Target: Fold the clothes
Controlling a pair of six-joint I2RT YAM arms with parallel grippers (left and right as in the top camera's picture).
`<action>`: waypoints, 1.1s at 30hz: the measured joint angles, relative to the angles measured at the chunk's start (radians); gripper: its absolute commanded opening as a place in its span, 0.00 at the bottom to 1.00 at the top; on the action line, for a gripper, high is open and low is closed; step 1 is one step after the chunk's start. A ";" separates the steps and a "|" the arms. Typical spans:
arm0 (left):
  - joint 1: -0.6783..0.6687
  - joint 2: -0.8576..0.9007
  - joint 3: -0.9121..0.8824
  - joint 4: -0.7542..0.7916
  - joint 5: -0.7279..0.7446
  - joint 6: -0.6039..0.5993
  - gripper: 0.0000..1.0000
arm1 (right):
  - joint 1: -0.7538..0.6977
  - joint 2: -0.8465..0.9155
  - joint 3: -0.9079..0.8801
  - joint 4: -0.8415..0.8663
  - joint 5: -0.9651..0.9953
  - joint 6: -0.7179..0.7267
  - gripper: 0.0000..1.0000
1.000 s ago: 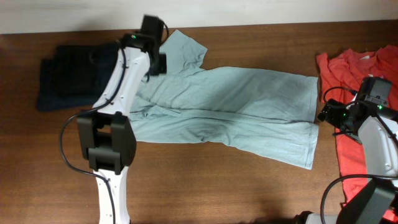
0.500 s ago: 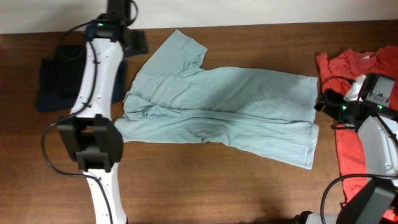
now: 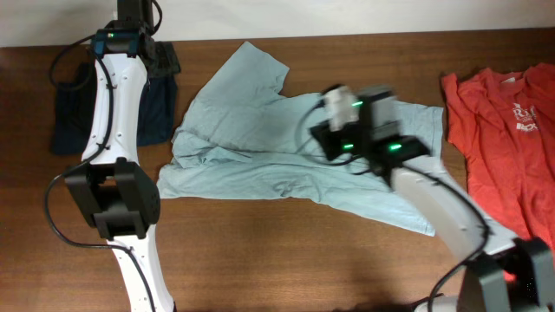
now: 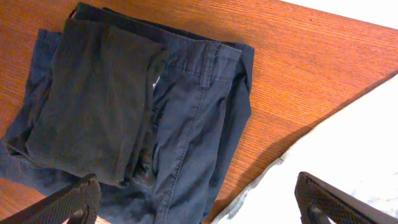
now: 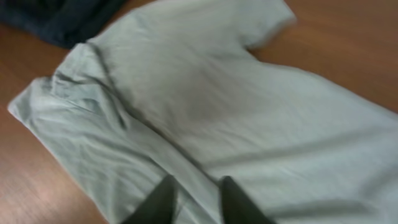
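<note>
Pale grey-blue T-shirt (image 3: 286, 143) spread at middle of table (image 3: 260, 251), wrinkled, left edge bunched. Red-orange T-shirt (image 3: 499, 147) at right; navy pieces (image 4: 124, 106) folded at left. Left gripper (image 4: 196, 190) wide open over navy pieces. Right gripper (image 5: 196, 199) nearly closed over grey-blue shirt, grip unclear.

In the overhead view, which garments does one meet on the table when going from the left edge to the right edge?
Dark navy folded clothes → pale grey-blue T-shirt → red-orange T-shirt with white print.
</note>
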 measured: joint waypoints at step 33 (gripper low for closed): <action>0.000 0.000 0.000 0.000 0.000 0.000 0.99 | 0.264 0.430 0.044 0.168 0.077 0.026 0.04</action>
